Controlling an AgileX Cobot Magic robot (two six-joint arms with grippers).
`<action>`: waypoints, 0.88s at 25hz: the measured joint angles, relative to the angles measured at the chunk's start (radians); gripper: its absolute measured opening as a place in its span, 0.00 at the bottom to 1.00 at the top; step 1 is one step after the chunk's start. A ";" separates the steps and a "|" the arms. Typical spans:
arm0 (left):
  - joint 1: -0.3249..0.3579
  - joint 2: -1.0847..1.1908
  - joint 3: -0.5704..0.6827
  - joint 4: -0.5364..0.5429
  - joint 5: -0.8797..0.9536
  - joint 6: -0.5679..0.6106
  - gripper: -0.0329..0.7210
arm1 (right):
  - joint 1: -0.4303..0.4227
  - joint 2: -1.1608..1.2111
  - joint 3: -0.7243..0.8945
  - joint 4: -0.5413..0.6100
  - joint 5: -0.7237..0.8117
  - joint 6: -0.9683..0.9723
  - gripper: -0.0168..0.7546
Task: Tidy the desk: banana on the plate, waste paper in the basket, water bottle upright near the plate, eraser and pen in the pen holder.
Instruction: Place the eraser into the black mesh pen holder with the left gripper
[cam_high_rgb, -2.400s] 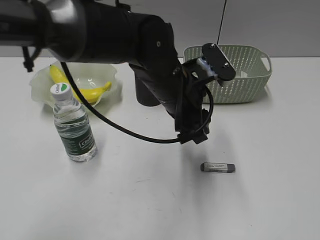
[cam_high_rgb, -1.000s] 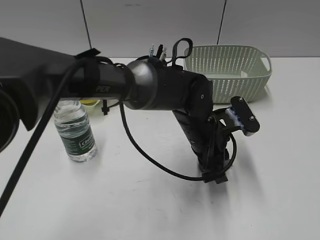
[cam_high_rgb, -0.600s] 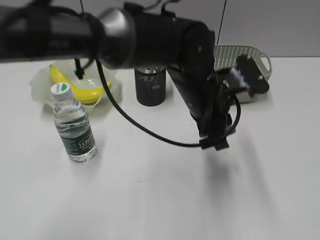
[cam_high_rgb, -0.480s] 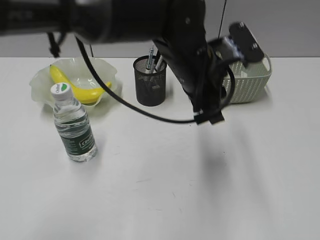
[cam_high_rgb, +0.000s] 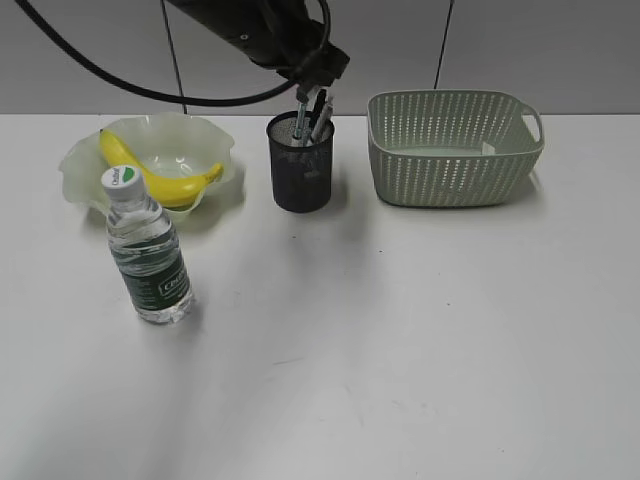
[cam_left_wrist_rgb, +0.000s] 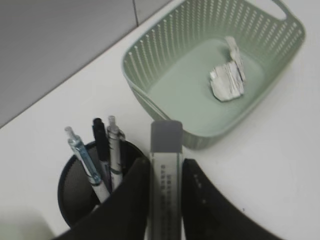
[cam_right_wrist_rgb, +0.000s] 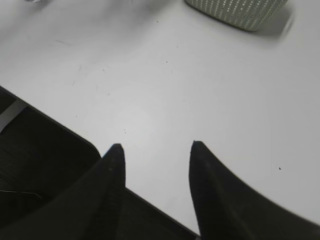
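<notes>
White desk (cam_high_rgb: 400, 350); exterior high and left wrist views show basketed waste paper (cam_left_wrist_rgb: 227, 80).

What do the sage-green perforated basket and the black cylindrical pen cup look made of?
The sage-green perforated basket looks like moulded matte plastic: smooth thick rim, even rows of punched holes. The black cylindrical pen cup looks like fine metal mesh with a matte dark finish, with pens showing in its open mouth.
</notes>
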 joint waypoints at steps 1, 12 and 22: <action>0.016 0.009 0.000 -0.030 -0.029 0.000 0.23 | 0.000 0.000 0.000 0.000 0.000 0.000 0.47; 0.077 0.142 0.000 -0.097 -0.167 0.000 0.23 | 0.000 0.000 0.000 -0.006 0.000 0.000 0.47; 0.077 0.180 0.000 -0.097 -0.264 0.000 0.48 | 0.000 0.000 0.000 -0.007 0.000 0.000 0.47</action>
